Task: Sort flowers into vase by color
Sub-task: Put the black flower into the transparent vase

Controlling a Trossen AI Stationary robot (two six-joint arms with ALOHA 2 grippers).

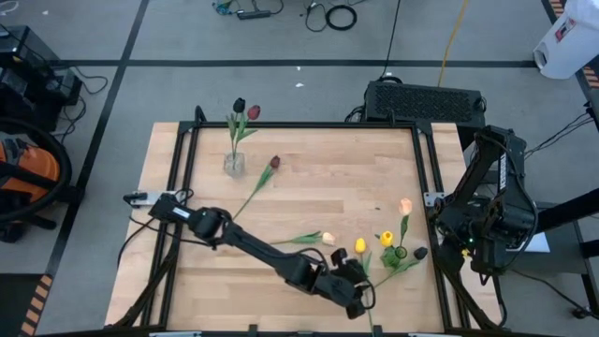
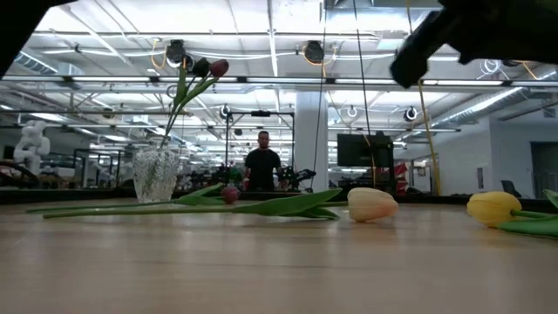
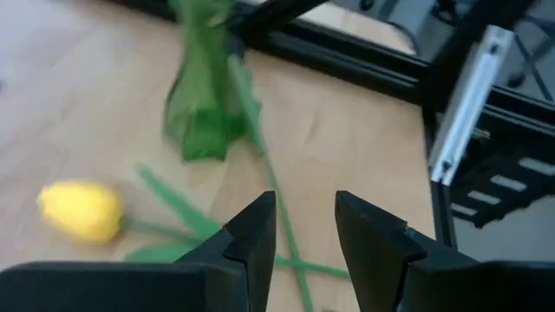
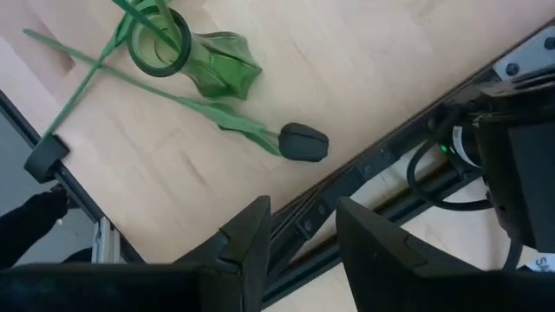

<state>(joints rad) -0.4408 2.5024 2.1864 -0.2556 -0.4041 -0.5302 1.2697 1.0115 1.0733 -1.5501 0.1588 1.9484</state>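
Green stem [image 3: 276,195] blurred btwn left gripper [image 3: 305,227] fingers.

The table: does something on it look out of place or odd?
Four tulips lie loose on the table, not in a vase: a dark red tulip by the clear vase, a cream tulip, a yellow tulip, and a near-black tulip by the green vase. Nothing looks spilled.
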